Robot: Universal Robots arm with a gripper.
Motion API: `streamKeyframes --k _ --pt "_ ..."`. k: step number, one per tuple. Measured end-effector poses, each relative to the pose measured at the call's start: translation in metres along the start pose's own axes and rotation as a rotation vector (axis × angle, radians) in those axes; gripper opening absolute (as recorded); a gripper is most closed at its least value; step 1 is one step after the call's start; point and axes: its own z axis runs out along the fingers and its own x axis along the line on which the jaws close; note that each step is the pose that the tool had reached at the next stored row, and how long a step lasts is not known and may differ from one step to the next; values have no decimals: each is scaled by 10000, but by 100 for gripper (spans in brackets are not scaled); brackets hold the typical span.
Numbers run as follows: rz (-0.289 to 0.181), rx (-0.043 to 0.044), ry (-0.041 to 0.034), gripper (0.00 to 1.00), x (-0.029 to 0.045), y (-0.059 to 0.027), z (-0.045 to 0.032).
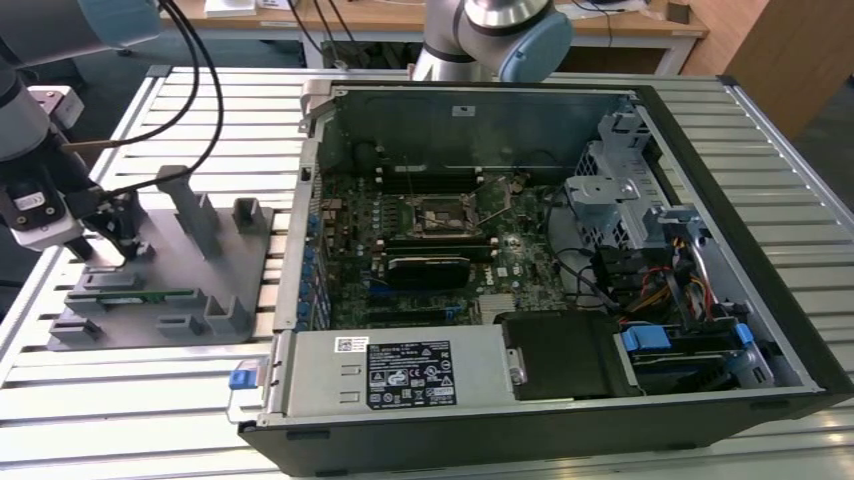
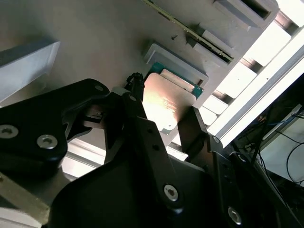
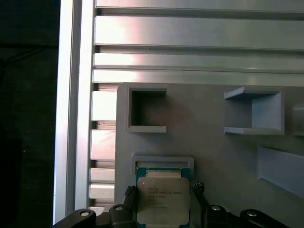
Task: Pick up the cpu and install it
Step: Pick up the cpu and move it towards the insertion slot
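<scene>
The cpu (image 3: 163,202), a flat square chip with a silver top and green edge, sits between my gripper's (image 3: 164,194) two black fingers, which press on its opposite sides. It hangs just over its shallow grey nest (image 3: 161,160) on the fixture plate (image 1: 147,330). The second wrist view gives the same grip: the cpu (image 2: 166,97) is clamped in the gripper (image 2: 164,103) beside the nest (image 2: 164,54). In the exterior view the gripper (image 1: 107,245) is low over the plate at the exterior view's left. The dark socket frame (image 1: 438,215) lies in the open computer case (image 1: 561,400).
Upright grey posts (image 1: 187,205) and empty square pockets (image 3: 146,111) stand on the fixture plate close to the gripper. A thin green memory strip (image 1: 140,296) lies on the plate. The case wall (image 1: 304,200) rises between plate and motherboard. Slatted aluminium table (image 1: 160,420) all around.
</scene>
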Motion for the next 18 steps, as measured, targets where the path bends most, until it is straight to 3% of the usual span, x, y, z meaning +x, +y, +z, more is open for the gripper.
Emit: streamKeyframes --k 18 --pt "0 -5 -15 53 1 5 -232"
